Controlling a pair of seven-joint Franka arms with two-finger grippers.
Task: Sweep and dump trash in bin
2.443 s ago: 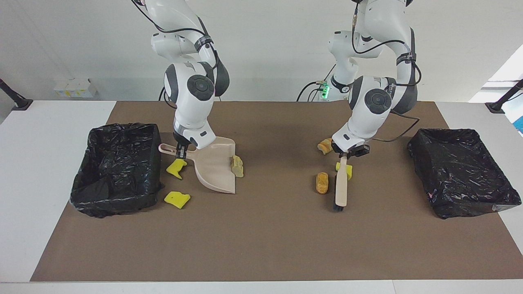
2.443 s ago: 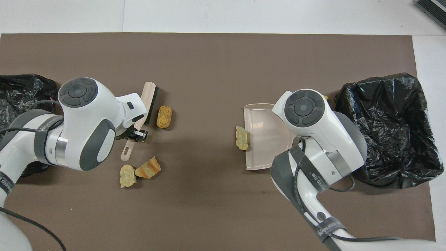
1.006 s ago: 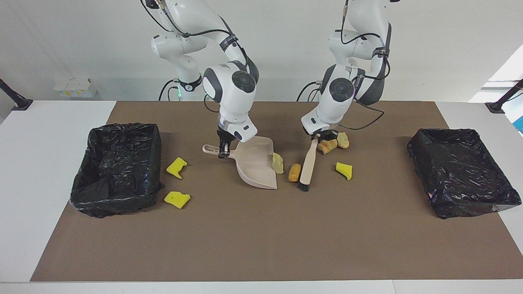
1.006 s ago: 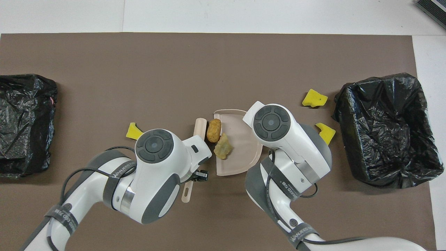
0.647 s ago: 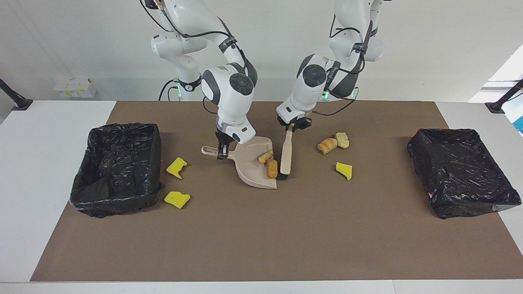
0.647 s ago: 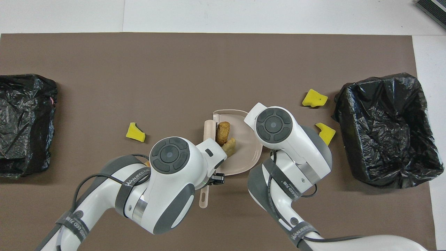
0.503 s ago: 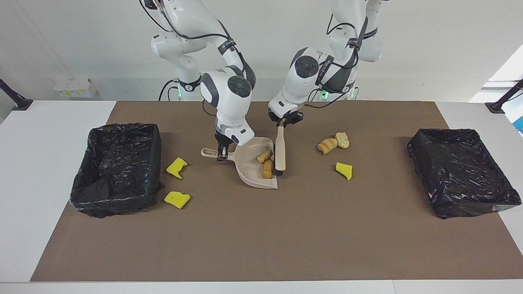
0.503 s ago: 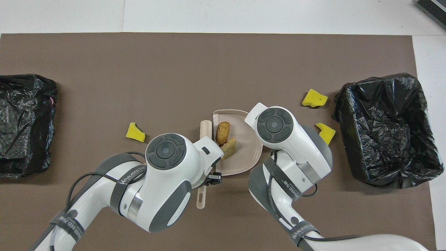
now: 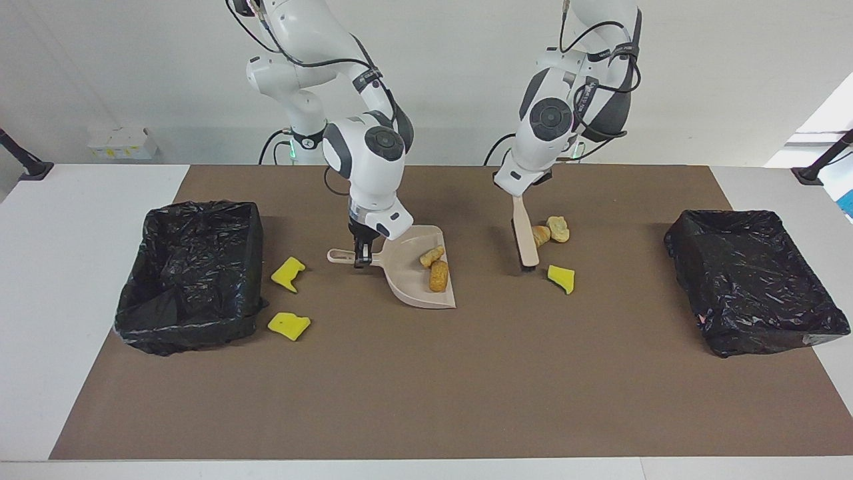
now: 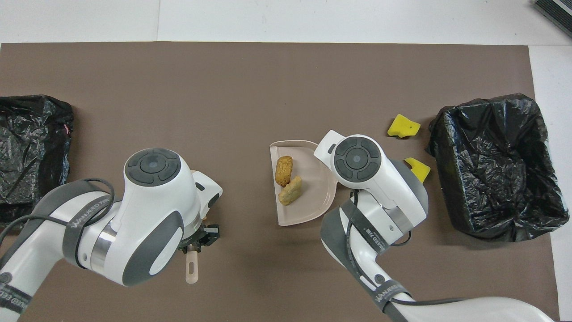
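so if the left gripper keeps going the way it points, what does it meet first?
The left gripper, shut on the brush, points down. Likely the brush bristles meet the brown mat first, beside the bread lumps; depth is unclear.

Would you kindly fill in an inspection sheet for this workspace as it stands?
surface: brown mat on white table.
job's things: two bread lumps in dustpan; two more beside brush; three yellow sponge pieces on mat; two black-lined bins, one at each end.
clutter: nothing seen.
pincers: right pincer shut on dustpan handle; left pincer shut on brush handle.
cables: black lead near left arm's base.
surroundings: white box by wall.
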